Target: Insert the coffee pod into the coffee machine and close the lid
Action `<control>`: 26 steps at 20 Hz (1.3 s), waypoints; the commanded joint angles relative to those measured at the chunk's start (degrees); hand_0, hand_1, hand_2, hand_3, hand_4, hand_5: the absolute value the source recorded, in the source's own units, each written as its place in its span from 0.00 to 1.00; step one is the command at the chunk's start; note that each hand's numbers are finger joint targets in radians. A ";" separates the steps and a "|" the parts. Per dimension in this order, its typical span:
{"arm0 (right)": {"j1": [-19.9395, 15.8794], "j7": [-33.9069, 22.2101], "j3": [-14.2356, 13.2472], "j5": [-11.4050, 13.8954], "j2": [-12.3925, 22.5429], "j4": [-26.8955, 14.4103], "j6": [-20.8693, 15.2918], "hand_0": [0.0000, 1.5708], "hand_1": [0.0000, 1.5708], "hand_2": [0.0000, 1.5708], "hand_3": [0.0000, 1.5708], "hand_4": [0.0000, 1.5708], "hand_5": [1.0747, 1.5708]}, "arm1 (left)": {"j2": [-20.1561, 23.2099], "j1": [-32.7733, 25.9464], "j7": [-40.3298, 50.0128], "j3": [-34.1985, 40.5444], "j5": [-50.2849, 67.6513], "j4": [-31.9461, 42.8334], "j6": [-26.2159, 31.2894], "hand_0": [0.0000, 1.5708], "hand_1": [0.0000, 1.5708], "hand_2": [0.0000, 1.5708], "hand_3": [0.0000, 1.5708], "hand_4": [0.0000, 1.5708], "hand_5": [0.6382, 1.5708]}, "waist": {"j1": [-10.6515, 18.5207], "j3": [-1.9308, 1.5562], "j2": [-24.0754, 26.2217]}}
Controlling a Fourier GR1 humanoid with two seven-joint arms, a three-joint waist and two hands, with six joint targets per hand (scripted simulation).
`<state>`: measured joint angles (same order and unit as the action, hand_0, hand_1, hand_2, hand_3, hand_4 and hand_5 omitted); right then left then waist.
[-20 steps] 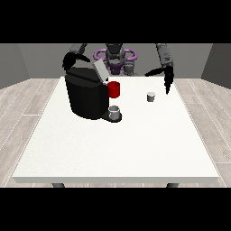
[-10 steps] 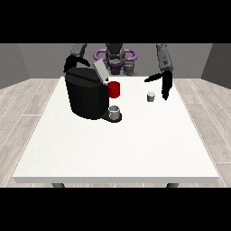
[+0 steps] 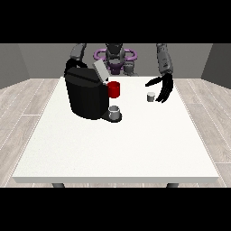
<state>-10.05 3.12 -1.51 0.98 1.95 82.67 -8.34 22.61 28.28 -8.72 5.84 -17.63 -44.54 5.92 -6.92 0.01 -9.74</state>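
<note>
A small white coffee pod (image 3: 151,96) stands on the white table (image 3: 117,144) at the right of the middle. The hand at the view's right (image 3: 163,88) hangs just right of the pod, fingers relaxed and pointing down, thumb stretched over towards the pod; nothing is held. A black coffee machine (image 3: 85,94) stands at the left with its grey lid (image 3: 100,71) tilted up. A red part (image 3: 114,89) shows at its front, above a grey cup (image 3: 115,112) on its tray. The hand at the view's left (image 3: 72,65) is mostly hidden behind the machine's top.
The robot's torso with purple rings (image 3: 115,56) stands behind the table's far edge. Wide bare table surface lies in front of the machine and pod, down to the near edge.
The hand at the view's right has come down and moved in towards the pod. The hand at the view's left has stayed behind the machine.
</note>
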 commanded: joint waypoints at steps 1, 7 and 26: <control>-2.32 -1.72 -1.31 -0.50 1.64 -0.18 0.59 0.00 0.00 0.00 0.00 0.26 1.00 | 2.23 1.51 -0.55 -1.64 -4.09 2.32 -0.90 0.45 0.45 0.49 0.31 0.00 1.00 | -0.79 0.01 -0.57; -2.55 -4.92 0.09 0.01 -0.07 -0.68 -0.46 0.00 0.00 0.00 0.00 0.27 1.00 | 0.46 2.71 -0.45 -4.48 -9.10 4.64 -3.60 0.35 0.35 0.44 0.29 0.00 1.00 | -0.53 0.00 1.49; -1.06 -2.30 0.90 -0.86 -1.90 0.54 -2.01 0.00 0.00 0.00 0.00 0.33 1.00 | 0.79 4.61 -8.87 -4.32 -18.37 14.90 -15.67 0.71 0.71 0.75 0.61 0.18 1.00 | -2.06 0.02 -0.75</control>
<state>-11.68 1.38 -1.01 0.29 0.83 82.25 -9.54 23.15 33.29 -16.48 1.84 -34.19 -32.01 -8.73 -8.86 -0.06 -10.62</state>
